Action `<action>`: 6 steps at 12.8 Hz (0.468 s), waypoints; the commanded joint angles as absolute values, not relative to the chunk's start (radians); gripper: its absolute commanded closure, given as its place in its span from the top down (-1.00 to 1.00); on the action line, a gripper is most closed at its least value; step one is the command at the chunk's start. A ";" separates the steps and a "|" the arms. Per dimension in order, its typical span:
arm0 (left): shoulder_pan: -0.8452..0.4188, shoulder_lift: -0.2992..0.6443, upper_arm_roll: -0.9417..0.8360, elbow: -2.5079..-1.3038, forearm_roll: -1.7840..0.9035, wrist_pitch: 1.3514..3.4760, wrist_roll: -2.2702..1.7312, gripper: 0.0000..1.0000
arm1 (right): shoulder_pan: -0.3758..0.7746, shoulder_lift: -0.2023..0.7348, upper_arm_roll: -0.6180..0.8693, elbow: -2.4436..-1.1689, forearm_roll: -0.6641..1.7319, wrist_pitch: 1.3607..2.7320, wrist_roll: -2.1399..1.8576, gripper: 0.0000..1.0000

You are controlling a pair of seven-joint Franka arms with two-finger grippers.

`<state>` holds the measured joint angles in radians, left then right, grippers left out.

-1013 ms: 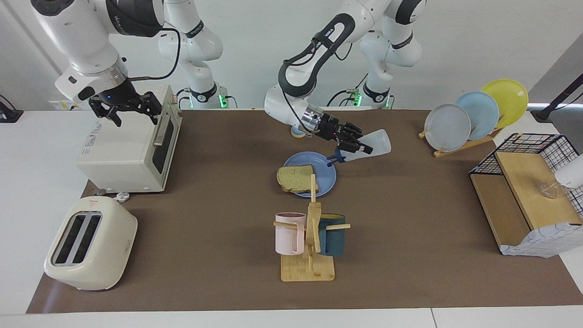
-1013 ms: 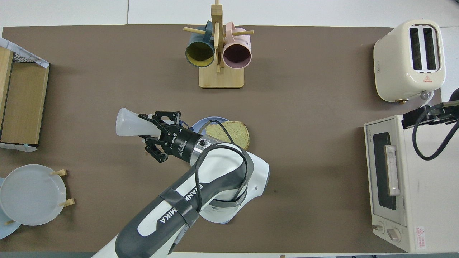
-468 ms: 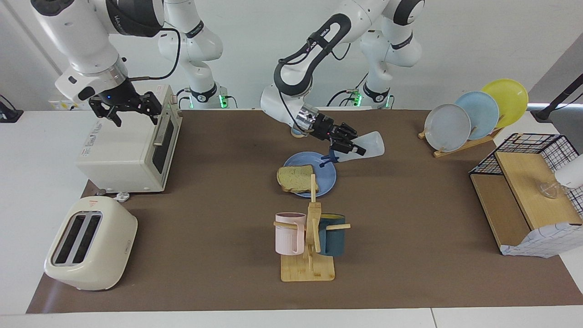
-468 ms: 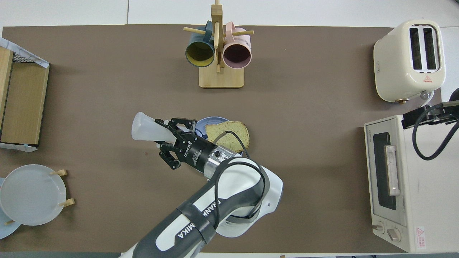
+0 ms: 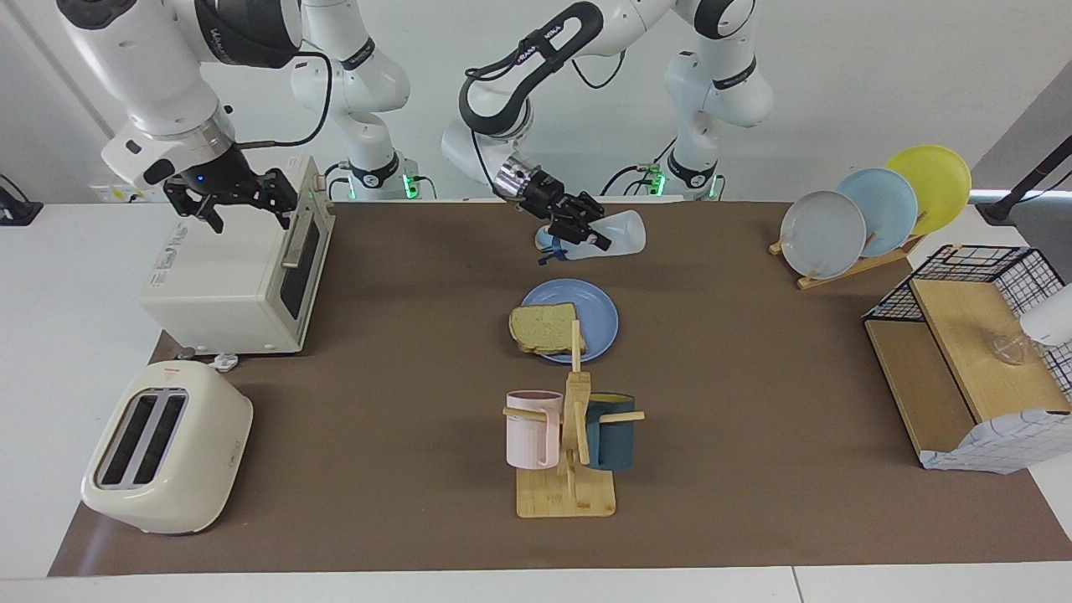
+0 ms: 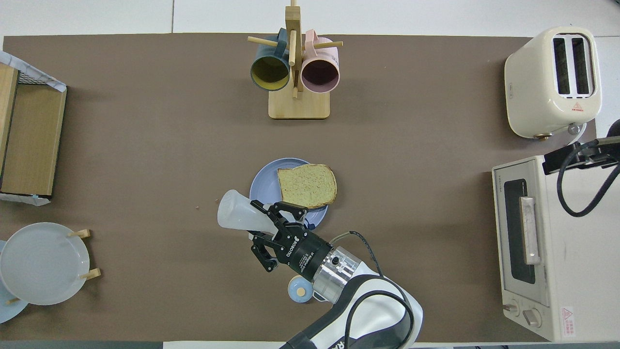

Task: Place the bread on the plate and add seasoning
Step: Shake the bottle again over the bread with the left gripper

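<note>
hidden: left pincer (image 5: 579,229) covers the neck of the seasoning (image 5: 618,235) in facing view; cap only partly seen, lower left of the bottle. Bell (image 6: 300,289) half under the left wrist in overhead view. Right pincer (image 5: 232,203) cut off at right edge of overhead view, only its dark links show.
changed: 1 s ago the bottle was tipped w/ cap over the plate (image 5: 601,322) edge; now the left arm has pulled it up-frame in facing view, near the top centre, cap end still over the plate edge in overhead view. Bread (image 5: 544,328) and plate same spot. Right arm unmoved.
seasoning axis: long axis near level, slightly tilted; cap end points to frame left and a bit down in facing view, wide base to frame right.
left pincer: clamped on the seasoning near its cap end.
right pincer: fingers spread, holding nothing, over the toaster oven (image 5: 239,272), upper left of facing view; waiting.
bread: flat on plate, centre frame, overhanging the rim toward frame left in facing view.
</note>
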<state>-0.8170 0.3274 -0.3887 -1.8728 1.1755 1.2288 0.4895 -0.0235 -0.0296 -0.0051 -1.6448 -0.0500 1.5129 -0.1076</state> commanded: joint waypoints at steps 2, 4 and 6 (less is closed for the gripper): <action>-0.720 0.313 -0.376 -1.888 1.166 1.258 0.494 -1.00 | -0.035 -0.043 0.002 -1.655 -0.051 1.509 -0.124 1.00; -0.628 0.321 -0.374 -1.893 1.184 1.295 0.494 -1.00 | -0.035 -0.043 0.002 -1.655 -0.051 1.509 -0.124 1.00; -0.568 0.327 -0.374 -1.893 1.227 1.319 0.494 -1.00 | -0.035 -0.043 0.002 -1.655 -0.049 1.509 -0.124 1.00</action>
